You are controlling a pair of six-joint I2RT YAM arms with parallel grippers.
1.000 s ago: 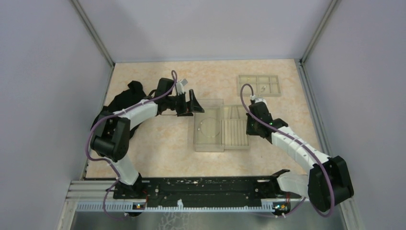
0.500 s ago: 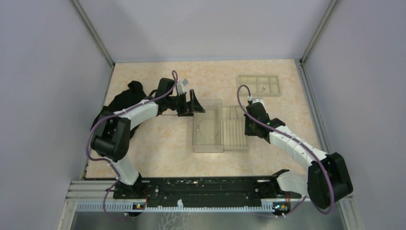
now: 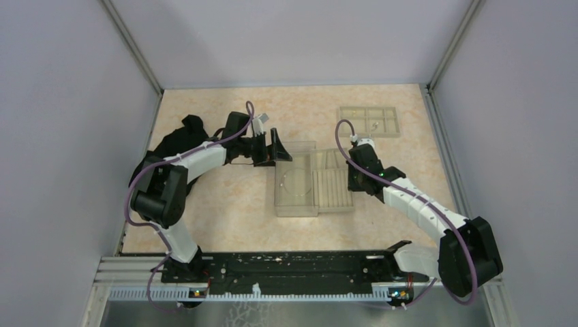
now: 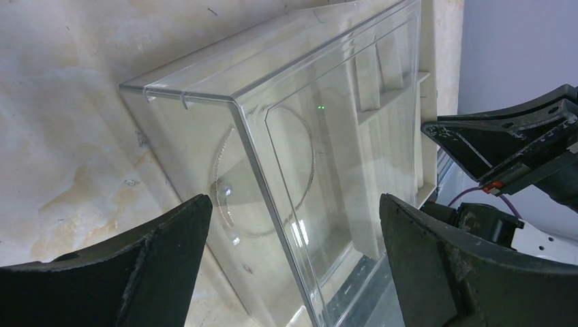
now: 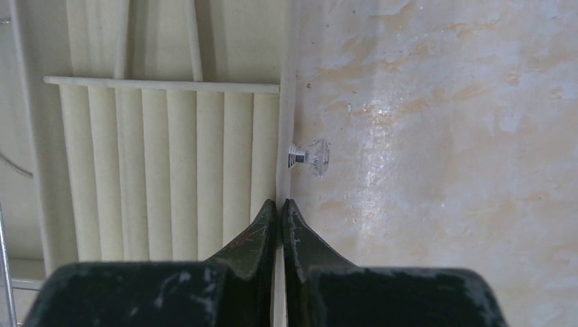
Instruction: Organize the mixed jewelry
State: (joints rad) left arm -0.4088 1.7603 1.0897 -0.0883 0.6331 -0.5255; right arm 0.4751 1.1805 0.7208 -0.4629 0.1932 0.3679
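The thin silver hoop (image 3: 294,181) lies inside the clear plastic box (image 3: 296,204). It also shows through the box wall in the left wrist view (image 4: 262,180). A tiny silver piece (image 3: 376,125) lies in the beige compartmented tray (image 3: 356,121) at the far right. My left gripper (image 3: 278,151) is open, its jaws wide apart around the box's far left corner (image 4: 294,225), not touching it. My right gripper (image 3: 352,182) is shut, its tips (image 5: 280,203) on the right wall of the ridged tray (image 5: 163,170), just short of its clear knob (image 5: 311,156).
The ridged beige tray (image 3: 332,185) sticks out of the box's right side like a drawer. A black cloth (image 3: 187,131) lies at the far left by the left arm. Bare marbled tabletop (image 3: 225,204) lies in front of the box.
My right gripper has moved a little left and away, and the box with its ridged tray has shifted slightly left. The left gripper has stayed open by the box corner.
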